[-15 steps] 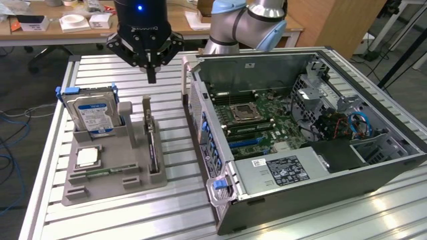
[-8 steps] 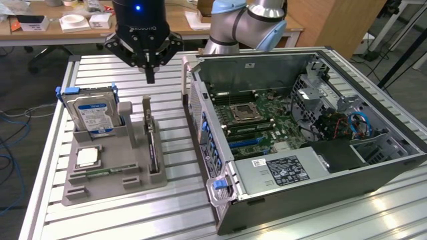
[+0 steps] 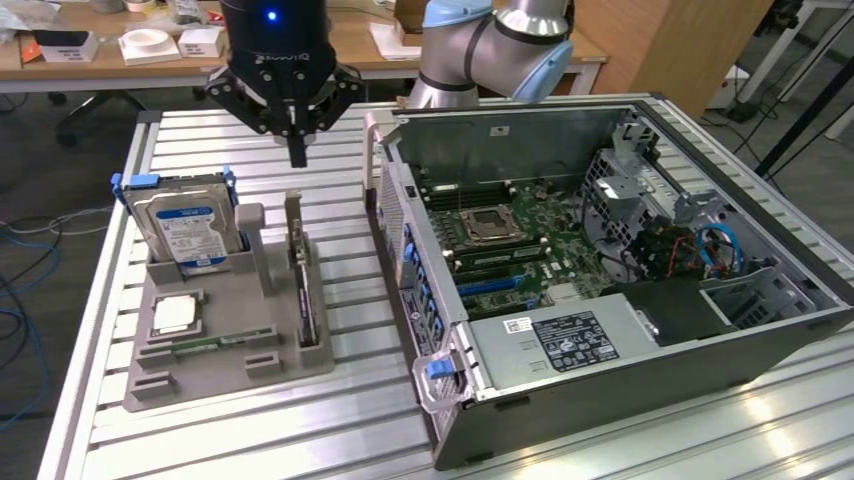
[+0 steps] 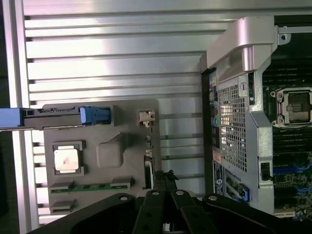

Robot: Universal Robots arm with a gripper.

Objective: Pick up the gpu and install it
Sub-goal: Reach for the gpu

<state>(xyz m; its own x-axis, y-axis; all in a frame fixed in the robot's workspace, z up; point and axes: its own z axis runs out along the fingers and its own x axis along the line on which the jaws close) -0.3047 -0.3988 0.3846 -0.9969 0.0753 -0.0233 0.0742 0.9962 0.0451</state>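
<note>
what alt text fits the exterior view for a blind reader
A robot arm's black hand, shut and empty, hangs above a grey holder on a slatted metal table, where the gpu stands edge-on near a hard drive. An open computer case lies at the exterior view's right.

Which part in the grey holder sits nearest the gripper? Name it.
The gpu, the thin dark card standing edge-on beside the computer case, not the blue-labelled hard drive.
</note>
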